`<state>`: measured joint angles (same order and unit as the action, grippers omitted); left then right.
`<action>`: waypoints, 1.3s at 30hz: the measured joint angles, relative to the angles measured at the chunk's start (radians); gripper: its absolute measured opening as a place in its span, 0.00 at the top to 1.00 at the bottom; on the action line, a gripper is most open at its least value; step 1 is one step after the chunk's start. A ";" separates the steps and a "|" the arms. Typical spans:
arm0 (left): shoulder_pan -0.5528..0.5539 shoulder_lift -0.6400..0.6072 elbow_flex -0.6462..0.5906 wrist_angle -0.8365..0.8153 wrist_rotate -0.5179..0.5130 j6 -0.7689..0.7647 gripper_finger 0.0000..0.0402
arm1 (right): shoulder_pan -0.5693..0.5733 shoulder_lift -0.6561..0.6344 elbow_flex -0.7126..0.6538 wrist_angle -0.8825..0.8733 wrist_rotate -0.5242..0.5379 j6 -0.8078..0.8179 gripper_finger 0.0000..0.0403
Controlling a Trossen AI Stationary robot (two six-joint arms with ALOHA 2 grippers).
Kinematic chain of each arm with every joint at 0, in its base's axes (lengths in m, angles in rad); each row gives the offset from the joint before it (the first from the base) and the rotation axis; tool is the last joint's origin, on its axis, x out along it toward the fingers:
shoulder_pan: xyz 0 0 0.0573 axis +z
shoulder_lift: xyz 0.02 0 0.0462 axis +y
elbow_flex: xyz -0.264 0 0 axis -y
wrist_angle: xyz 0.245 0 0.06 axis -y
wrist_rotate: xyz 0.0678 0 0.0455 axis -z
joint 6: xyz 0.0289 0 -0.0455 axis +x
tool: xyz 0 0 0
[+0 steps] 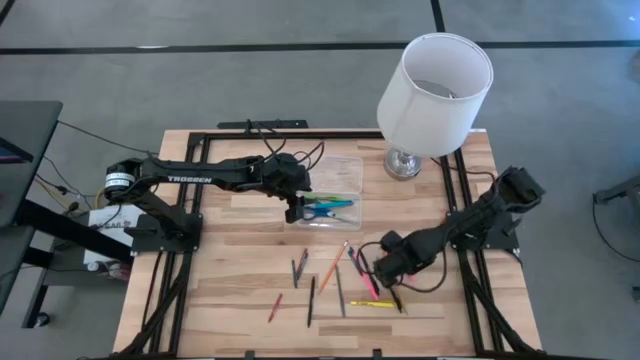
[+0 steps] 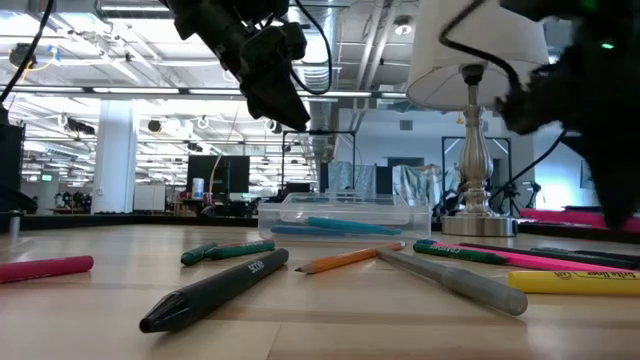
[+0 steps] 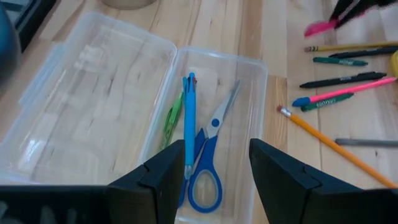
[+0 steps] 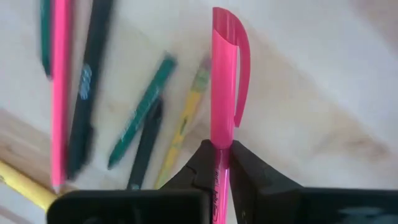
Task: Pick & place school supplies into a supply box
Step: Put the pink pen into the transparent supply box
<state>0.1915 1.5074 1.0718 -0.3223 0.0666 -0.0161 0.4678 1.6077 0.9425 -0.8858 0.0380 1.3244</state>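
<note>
- Pink pen (image 4: 222,81) pinched between the fingers of the right tool (image 1: 385,262), lower right of the high view, just above the tabletop (image 1: 230,270).
- Loose supplies lie beside it: a yellow pencil (image 1: 370,303), a green marker (image 4: 140,112), a black marker (image 2: 215,290), an orange pencil (image 1: 333,266), a red one (image 1: 275,307).
- Clear supply box (image 1: 335,190) sits open at upper centre, holding blue-handled scissors (image 3: 208,155), a blue pen (image 3: 189,118) and what looks like a green pen (image 3: 172,118).
- Left tool (image 1: 296,208) hovers over the box's left edge, fingers spread, empty.
- White lamp (image 1: 435,85) stands at the upper right.
</note>
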 joint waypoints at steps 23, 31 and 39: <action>-0.040 -0.025 0.000 -0.153 -0.007 -0.128 0.57 | -0.448 -0.259 0.028 0.372 0.200 -0.749 0.96; -0.156 -0.141 0.000 -0.269 -0.195 -0.228 0.57 | -0.596 -0.128 0.026 0.580 -0.003 -0.956 0.96; -0.314 -0.256 0.000 -0.405 -0.432 -0.391 0.57 | -0.603 0.002 0.031 0.610 -0.093 -1.088 0.96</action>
<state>-0.1223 1.2514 1.0718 -0.7270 -0.3659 -0.4068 -0.1356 1.6096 0.9730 -0.2761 -0.0547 0.2367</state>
